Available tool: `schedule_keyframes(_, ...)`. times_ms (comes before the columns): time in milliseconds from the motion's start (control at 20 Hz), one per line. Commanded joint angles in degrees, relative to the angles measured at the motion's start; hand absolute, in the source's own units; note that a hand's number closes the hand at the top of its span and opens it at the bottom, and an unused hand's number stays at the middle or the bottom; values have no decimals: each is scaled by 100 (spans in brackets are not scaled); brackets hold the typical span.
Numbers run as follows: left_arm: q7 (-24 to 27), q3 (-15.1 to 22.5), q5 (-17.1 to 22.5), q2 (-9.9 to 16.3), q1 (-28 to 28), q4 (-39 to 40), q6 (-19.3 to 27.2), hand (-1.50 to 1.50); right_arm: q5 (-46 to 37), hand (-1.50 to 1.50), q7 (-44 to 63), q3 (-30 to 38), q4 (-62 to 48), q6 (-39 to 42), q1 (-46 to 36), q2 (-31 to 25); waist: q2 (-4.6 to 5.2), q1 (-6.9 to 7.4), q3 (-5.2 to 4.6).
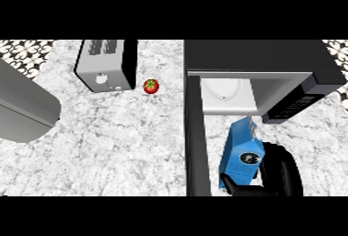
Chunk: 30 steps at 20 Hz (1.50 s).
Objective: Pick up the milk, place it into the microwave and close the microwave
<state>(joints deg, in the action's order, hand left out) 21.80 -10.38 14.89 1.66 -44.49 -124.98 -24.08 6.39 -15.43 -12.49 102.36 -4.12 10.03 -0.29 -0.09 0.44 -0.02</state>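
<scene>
Head view: my right hand (pixel 275 173) curls round the blue milk carton (pixel 241 154) at its stiff, likely light midsection, near the open microwave (pixel 272 60).

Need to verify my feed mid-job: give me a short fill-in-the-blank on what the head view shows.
1. The right hand holds a blue ____.
2. The microwave door stands ____.
3. Beside the toaster lies a red ____.

Missing words: milk carton; open; tomato.
</scene>
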Motion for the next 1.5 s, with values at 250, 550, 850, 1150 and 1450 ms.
schedule_keyframes(250, -152, -508, 315, 252, 333, 287, -243, -150, -659, 150, 362, -9, -1369, -1815, -1811, 28, 17, 55, 0)
schedule_keyframes(550, -393, -449, 81, 90, 623, 392, -156, -150, -327, 150, 18, 641, -2897, -1733, -2421, 29, 25, 24, 5)
schedule_keyframes(850, -340, -818, 416, 175, 522, 349, -464, -150, 36, 150, -1046, 1637, -4707, -1102, -3333, -221, 33, 71, 8)
schedule_keyframes(1150, -675, -1010, 514, 293, 868, 527, -464, -150, -288, 150, -1959, 1774, -6275, -1241, -4300, -125, 45, 93, 9)
schedule_keyframes(1450, -658, -712, 177, -14, 1127, 683, -349, -150, -326, 150, -2933, 2239, -7478, -1355, -5130, -456, 76, 154, 12)
